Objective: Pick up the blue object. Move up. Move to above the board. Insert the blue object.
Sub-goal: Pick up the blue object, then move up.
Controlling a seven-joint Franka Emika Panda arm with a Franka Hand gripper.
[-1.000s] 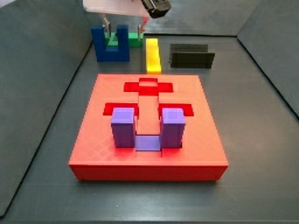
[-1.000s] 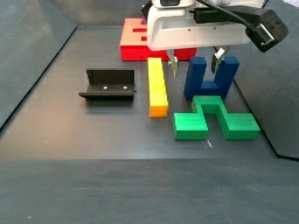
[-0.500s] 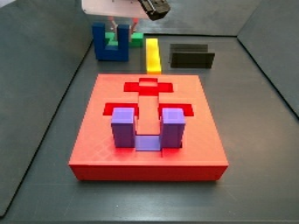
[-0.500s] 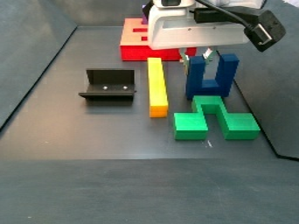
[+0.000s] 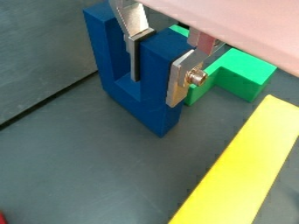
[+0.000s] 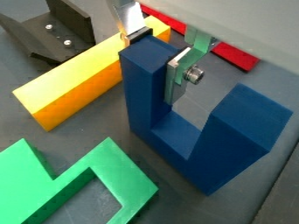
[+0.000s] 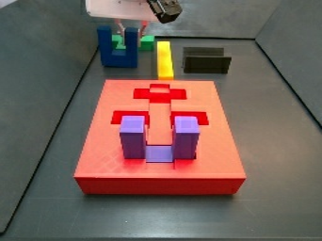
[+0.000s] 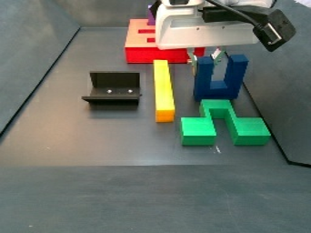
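Observation:
The blue object (image 5: pixel 131 83) is a dark blue U-shaped block standing upright on the dark floor, also seen in the other wrist view (image 6: pixel 176 131) and in both side views (image 7: pixel 119 52) (image 8: pixel 223 80). My gripper (image 5: pixel 158 52) (image 6: pixel 158 54) is down over it, one finger in the slot and one outside, shut on one prong. In one side view the gripper (image 8: pixel 205 62) (image 7: pixel 124 28) is beyond the board's far end. The red board (image 7: pixel 101 141) (image 8: pixel 137 50) lies flat, apart from the block.
A purple U-shaped block (image 7: pixel 157 138) sits in the board. A yellow bar (image 8: pixel 163 89) (image 6: pixel 70 83) lies beside the blue block. A green block (image 8: pixel 223 125) (image 5: pixel 243 74) lies close on the other side. The black fixture (image 8: pixel 112 88) (image 7: pixel 206 61) stands past the yellow bar.
My gripper has closed on the blue block's prong during the last second. Since half a second ago it has hardly moved. The block still stands on the floor.

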